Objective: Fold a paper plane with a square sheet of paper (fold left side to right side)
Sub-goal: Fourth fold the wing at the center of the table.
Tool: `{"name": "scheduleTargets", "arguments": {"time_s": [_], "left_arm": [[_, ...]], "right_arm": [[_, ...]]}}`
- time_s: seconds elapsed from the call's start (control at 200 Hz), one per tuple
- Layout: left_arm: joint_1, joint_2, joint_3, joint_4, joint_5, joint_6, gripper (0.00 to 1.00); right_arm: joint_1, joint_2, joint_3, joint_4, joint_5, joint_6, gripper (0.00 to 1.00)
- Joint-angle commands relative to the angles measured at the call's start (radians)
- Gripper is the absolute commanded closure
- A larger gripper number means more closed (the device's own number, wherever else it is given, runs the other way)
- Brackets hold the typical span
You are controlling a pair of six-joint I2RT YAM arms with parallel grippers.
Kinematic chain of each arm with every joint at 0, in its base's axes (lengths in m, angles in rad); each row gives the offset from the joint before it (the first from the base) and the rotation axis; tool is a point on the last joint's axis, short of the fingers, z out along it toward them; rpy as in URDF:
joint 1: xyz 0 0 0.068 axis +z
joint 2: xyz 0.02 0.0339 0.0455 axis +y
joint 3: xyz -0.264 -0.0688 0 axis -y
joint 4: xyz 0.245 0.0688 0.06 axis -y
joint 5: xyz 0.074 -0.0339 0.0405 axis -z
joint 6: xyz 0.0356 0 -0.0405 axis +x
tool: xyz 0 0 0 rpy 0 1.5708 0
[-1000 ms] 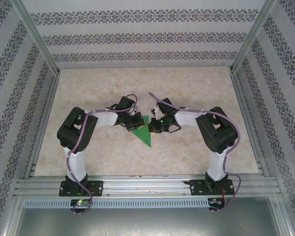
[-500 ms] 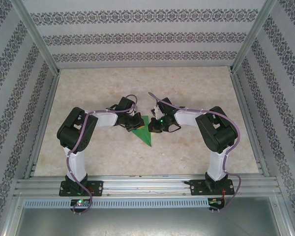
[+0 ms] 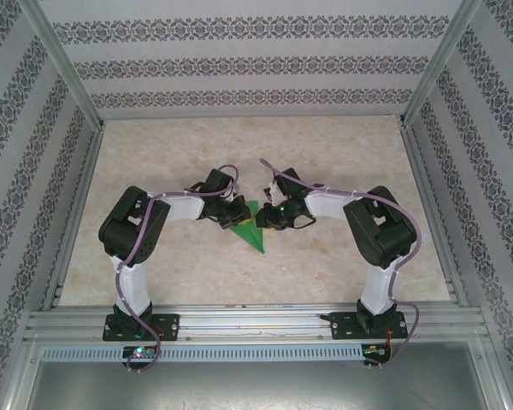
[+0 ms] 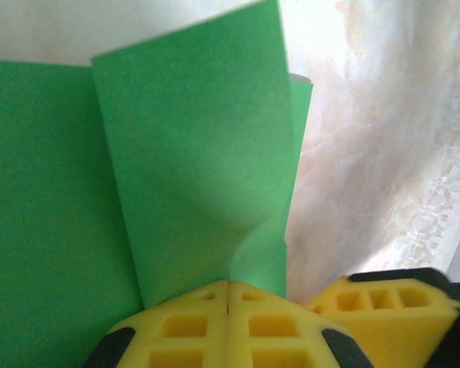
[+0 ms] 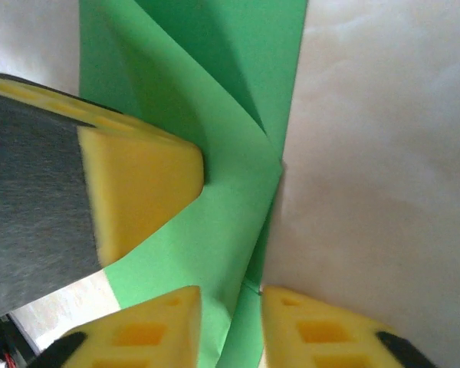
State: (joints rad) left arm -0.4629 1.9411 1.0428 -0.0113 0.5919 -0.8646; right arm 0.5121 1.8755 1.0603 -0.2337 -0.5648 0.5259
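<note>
Between the two wrists, near the middle of the bench [image 3: 342, 145], lies the paper plane [image 3: 251, 232]: thin, matte, bright green paper creased into a slim wedge whose point aims toward the near edge. From the left wrist, one flap [image 4: 199, 153] stands up off the flat layer, smooth apart from a soft buckle near its foot. From the right wrist, the layers show as sharp angled folds meeting along a ridge.

The left end effector [image 4: 228, 297] has its yellow foam pads [image 4: 192, 326] pressed together with no gap. The flap's lower edge runs in where they meet, so it seems to be pinching that flap, though the pads hide the contact itself. The right end effector [image 5: 231, 310] has its pads [image 5: 153, 326] apart, with a green edge passing loosely through the gap. A further yellow pad [image 5: 138, 192] on a dark grey body touches the paper from the left of that view.

White arms with black joints and purple cables [image 3: 278, 181] bend inward over the paper. The bench is pale, marbled beige, framed by aluminium rails [image 3: 256, 323]. The walls [image 3: 256, 67] carry striped wallpaper with dark floral bands.
</note>
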Motion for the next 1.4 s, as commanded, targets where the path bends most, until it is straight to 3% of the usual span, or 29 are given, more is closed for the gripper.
{"name": "scheduleTargets", "arguments": {"time_s": [0.0,0.155,0.405,0.779,1.399], "left_arm": [[-0.003,0.024,-0.041,-0.068,-0.053,0.016,1.00],[-0.003,0.024,-0.037,-0.069,-0.053,0.017,1.00],[-0.002,0.024,-0.036,-0.071,-0.054,0.018,1.00],[-0.003,0.024,-0.034,-0.075,-0.053,0.020,1.00],[-0.002,0.026,-0.026,-0.081,-0.053,0.024,1.00]], "right_arm": [[-0.032,-0.079,0.006,-0.032,0.007,-0.007,0.67],[-0.056,-0.155,-0.029,-0.051,-0.023,-0.013,0.66],[-0.038,-0.209,-0.136,0.037,-0.213,0.069,1.00],[0.031,-0.129,-0.203,0.182,-0.262,0.159,1.00],[0.065,-0.075,-0.239,0.204,-0.264,0.169,1.00]]}}
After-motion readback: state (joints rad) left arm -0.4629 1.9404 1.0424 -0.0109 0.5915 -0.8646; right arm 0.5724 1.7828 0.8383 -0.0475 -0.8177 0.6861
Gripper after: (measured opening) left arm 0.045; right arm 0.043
